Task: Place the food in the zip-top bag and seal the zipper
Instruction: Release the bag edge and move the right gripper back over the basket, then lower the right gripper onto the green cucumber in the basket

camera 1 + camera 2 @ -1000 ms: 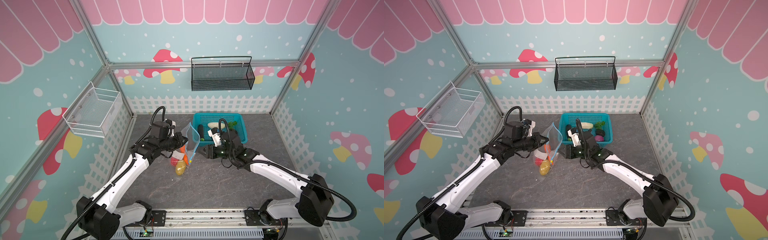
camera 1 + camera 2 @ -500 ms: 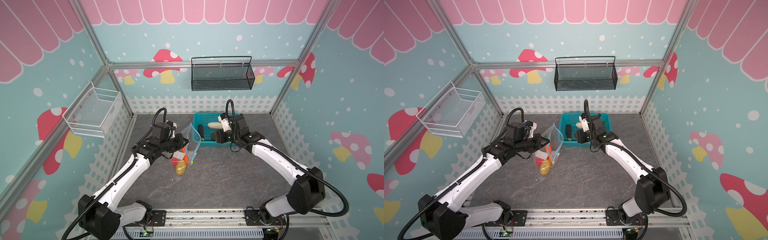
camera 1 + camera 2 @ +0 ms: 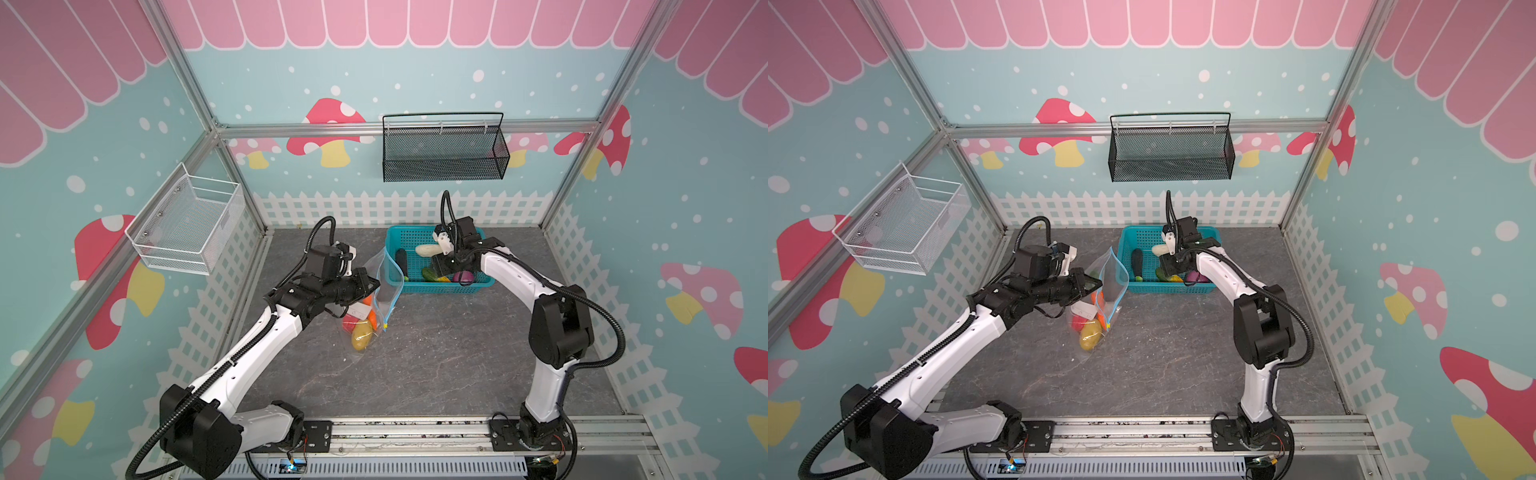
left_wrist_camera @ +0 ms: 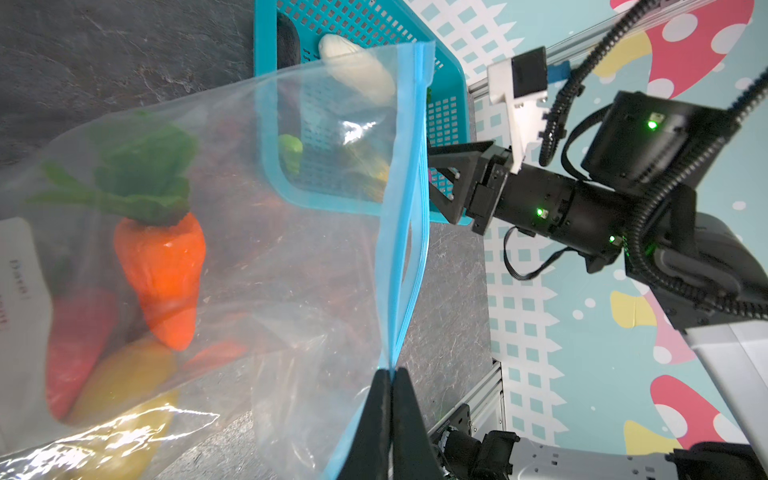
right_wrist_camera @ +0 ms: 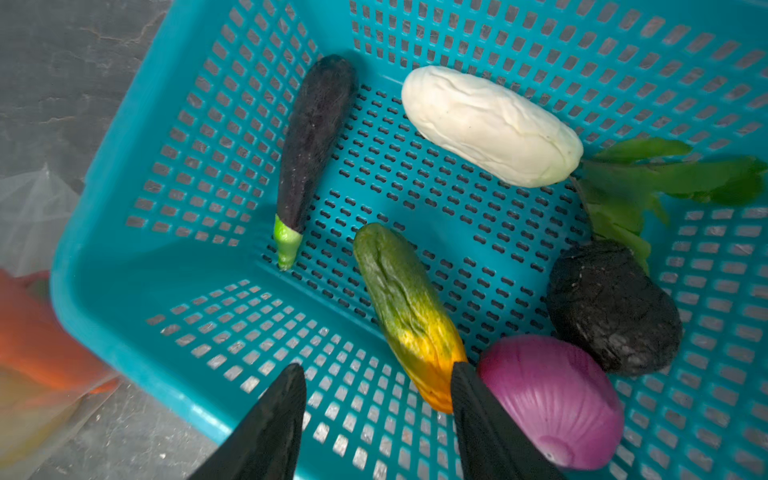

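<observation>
left gripper (image 4: 390, 372) pinched shut on the zipper (image 4: 409, 187) edge, holding the bag (image 3: 390, 286) up at frame centre in both top views so its mouth gapes toward the basket (image 3: 390, 253) just right of it. carrot (image 4: 166, 270), potato (image 3: 360, 337) and red piece (image 4: 79, 332) are inside. right gripper (image 5: 376, 368) has jaws apart, empty, still above the basket over the green-yellow piece (image 5: 407, 307), with the onion (image 5: 548, 399) beside it. probably the next pick. eggplant (image 5: 316, 137) and radish (image 5: 490, 124) still to go.

We find the basket (image 3: 440, 286) near the middle of the worktop's (image 3: 436, 365) rear edge, with eggplant (image 5: 316, 137), radish (image 5: 490, 124) and onion (image 5: 548, 395) in it. Just left of it and before it is the zip-top bag (image 3: 386, 291), carrot (image 4: 162, 266) and potato (image 3: 361, 337) inside.
</observation>
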Motion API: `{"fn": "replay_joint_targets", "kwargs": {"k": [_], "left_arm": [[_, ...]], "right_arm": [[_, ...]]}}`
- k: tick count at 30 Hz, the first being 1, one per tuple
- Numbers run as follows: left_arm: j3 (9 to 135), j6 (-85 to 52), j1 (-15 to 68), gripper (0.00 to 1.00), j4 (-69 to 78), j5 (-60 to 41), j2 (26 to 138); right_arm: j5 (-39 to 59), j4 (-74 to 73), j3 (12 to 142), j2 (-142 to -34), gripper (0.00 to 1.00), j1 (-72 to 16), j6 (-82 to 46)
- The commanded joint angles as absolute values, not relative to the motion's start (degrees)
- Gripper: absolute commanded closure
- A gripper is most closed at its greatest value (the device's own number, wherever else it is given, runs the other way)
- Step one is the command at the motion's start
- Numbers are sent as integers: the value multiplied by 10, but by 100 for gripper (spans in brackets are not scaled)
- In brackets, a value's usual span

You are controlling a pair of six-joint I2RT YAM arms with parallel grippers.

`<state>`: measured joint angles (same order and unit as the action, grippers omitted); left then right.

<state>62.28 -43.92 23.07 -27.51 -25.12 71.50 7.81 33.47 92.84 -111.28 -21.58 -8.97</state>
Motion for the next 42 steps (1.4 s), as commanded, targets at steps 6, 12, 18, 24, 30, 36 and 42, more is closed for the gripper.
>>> {"fn": "replay_joint_targets", "kwargs": {"k": [6, 12, 18, 24, 30, 36, 42], "left_arm": [[624, -436, 232, 100, -267, -260, 723], [626, -437, 232, 100, -267, -259, 725], [626, -438, 247, 100, -265, -259, 729], [627, -437, 247, 100, -265, -258, 728], [625, -438, 248, 100, -264, -259, 730], [624, -439, 248, 100, -263, -258, 729], [624, -440, 249, 100, -262, -258, 730]], "right_arm": [[95, 413, 1008, -1204, 37, -198, -47], [103, 441, 1050, -1244, 33, -194, -41], [122, 442, 1063, -1269, 28, -193, -41], [92, 453, 1082, -1295, 29, -192, -42], [76, 457, 1094, -1311, 36, -192, -44], [71, 458, 1101, -1326, 42, -191, -47], [73, 458, 1108, -1329, 47, -191, -51]]}}
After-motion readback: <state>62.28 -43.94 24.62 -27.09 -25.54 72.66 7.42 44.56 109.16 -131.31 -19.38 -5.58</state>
